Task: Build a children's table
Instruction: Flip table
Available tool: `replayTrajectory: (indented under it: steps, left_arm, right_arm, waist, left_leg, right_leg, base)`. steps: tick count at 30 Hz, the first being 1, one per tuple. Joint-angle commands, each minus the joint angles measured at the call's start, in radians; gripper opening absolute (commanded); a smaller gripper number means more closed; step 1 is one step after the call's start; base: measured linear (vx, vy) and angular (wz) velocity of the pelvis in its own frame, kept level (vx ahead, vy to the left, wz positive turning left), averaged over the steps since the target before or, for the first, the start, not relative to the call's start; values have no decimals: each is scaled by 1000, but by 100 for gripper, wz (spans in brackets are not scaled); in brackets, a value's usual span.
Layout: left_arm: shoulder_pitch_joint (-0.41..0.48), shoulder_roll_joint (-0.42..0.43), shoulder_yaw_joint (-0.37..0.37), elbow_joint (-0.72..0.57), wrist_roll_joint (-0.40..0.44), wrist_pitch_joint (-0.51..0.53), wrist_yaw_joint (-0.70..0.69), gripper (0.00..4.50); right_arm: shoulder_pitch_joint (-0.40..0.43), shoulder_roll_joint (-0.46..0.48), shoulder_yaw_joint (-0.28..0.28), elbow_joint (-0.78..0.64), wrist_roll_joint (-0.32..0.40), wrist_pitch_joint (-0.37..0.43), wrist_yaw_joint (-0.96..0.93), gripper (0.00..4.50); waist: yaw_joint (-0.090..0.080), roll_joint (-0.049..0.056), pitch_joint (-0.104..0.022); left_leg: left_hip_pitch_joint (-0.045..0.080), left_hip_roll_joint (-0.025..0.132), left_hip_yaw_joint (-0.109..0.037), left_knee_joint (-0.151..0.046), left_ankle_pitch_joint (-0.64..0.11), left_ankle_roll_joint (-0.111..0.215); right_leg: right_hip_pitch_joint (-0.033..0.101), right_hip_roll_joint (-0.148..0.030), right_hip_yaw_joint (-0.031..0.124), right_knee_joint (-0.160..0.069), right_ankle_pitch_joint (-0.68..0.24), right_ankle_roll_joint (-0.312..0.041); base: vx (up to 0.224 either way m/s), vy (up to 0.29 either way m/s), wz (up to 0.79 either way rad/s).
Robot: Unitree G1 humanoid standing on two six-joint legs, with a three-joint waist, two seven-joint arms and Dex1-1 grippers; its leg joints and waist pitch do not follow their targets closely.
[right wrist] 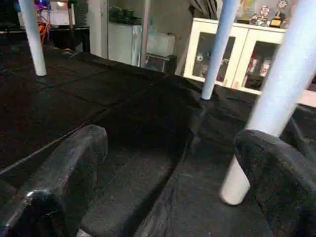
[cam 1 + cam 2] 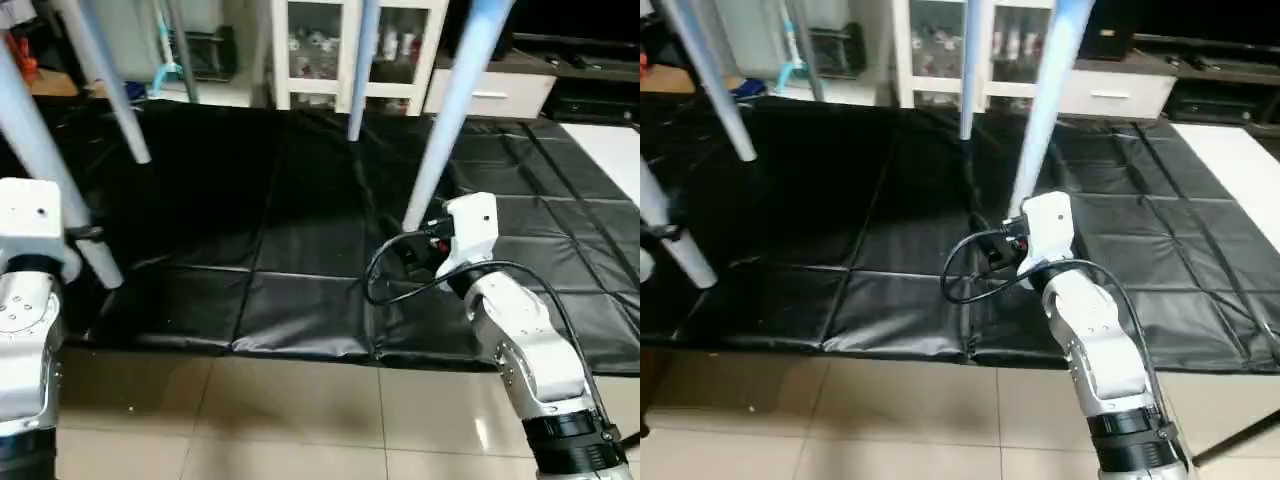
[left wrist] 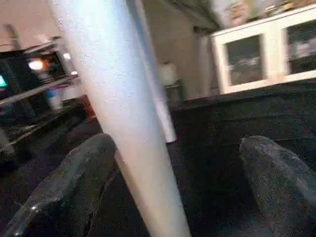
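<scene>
Four long tapered white plastic table legs [image 2: 455, 110] stand upright on a black quilted table cover [image 2: 270, 250] in the head view, their tops running out of the picture. A white glass-door cabinet [image 2: 355, 50] stands behind the table. The right gripper [image 2: 415, 250] sits beside the foot of the near right leg.

From the left wrist, the left gripper [image 3: 177, 197] is spread wide, the near left leg [image 3: 123, 123] between its fingers, untouched.

From the right wrist, the right gripper [image 1: 168, 192] is also wide, holding nothing, the near right leg [image 1: 271, 108] just beyond one finger.

Black padded table cover above beige tile floor [image 2: 250, 420]; glass-door cabinet [image 2: 355, 50] behind.
</scene>
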Motion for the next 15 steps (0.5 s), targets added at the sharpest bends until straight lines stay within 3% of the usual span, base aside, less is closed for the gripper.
replayTrajectory:
  steps: [1, 7, 12, 15]
  left_arm:
    - [6, 5, -35, -31, -41, -6, -71, 450]
    - [25, 35, -50, -101, -181, 46, -240, 450]
    - [9, 87, -49, -41, -141, 31, -269, 450]
    - [-26, 88, -37, 21, -125, 2, -248, 450]
  right_arm:
    - [8, 4, -16, -27, -12, 4, -1, 446]
    - [8, 5, -21, -28, -15, 4, 1, 446]
    - [10, 7, -22, -33, -15, 5, -1, 446]
    - [9, 9, -21, -32, -15, 5, -1, 446]
  waist:
    - [-5, 18, -44]
    - [-5, 25, -44]
    - [-15, 19, -44]
    - [-12, 22, -45]
  left_leg:
    - [17, 100, -50, -130, -339, -83]
    - [13, 100, -53, -134, -336, -99]
    - [7, 98, -49, -132, -287, -75]
    - [12, 98, -45, -130, -259, -63]
  right_leg:
    - [16, -58, 42, -60, -200, -215]
    - [17, -58, 42, -55, -188, -212]
    - [25, -60, 45, -56, -159, -219]
    - [23, -59, 46, -56, -148, -230]
  base:
    - [0, 0, 0]
    - [0, 0, 0]
    - [0, 0, 0]
    - [0, 0, 0]
